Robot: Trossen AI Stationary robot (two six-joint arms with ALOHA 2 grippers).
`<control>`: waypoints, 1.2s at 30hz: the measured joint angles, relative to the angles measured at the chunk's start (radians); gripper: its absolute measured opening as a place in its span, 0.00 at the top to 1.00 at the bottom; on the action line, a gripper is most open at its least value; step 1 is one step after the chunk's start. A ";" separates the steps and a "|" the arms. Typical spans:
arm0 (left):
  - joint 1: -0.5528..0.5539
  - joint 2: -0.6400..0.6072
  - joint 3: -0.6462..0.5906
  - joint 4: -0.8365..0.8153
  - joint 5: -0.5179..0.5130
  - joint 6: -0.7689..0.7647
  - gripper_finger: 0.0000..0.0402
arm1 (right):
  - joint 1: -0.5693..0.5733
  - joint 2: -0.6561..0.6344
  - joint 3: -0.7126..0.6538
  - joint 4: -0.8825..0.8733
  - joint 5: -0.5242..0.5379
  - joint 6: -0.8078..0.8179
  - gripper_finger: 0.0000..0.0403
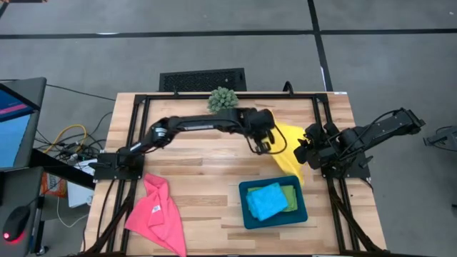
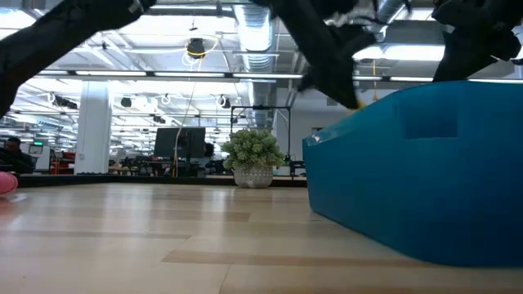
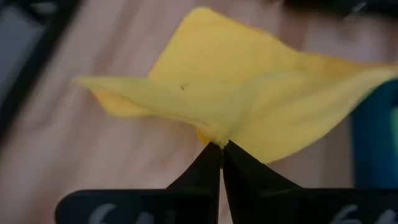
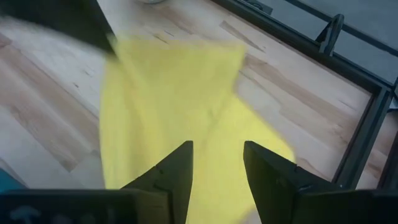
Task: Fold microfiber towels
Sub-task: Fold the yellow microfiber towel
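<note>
A yellow towel [image 1: 289,153] lies right of the table's middle, with its left end raised. My left gripper [image 1: 263,139] is shut on that end. My right gripper [image 4: 217,163] hovers open over the towel's right side, nothing between its fingers. A pink towel [image 1: 153,213] lies crumpled at the near left, reaching to the table's near edge. A blue towel [image 1: 268,200] and a green towel [image 1: 290,194] lie in the teal tray [image 1: 243,207] at the near right. My left gripper pinches the yellow towel between its two fingertips at a bunched spot [image 3: 214,138] on its left end. The fingers slant down from the table's left. From the pinch the cloth spreads out and sags slack; its right part [image 1: 294,171] lies lower, toward the tray.
A spiky green ball plant [image 1: 223,100] stands at the far edge, behind the left arm. The teal tray's tall wall [image 2: 425,180] fills the right of the low view. Bare wood lies across the table's middle [image 1: 200,171].
</note>
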 joint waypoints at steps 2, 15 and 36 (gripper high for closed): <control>0.000 -0.040 -0.002 -0.077 -0.054 0.006 1.00 | 0.000 0.000 -0.001 0.002 0.001 0.000 0.59; 0.000 -0.204 -0.004 -0.596 -0.189 -0.149 1.00 | -0.040 0.066 -0.064 0.355 0.000 -0.279 0.59; -0.123 -0.194 -0.393 -0.689 -0.064 -0.407 0.88 | -0.457 0.504 -0.070 0.633 -0.047 -0.533 0.57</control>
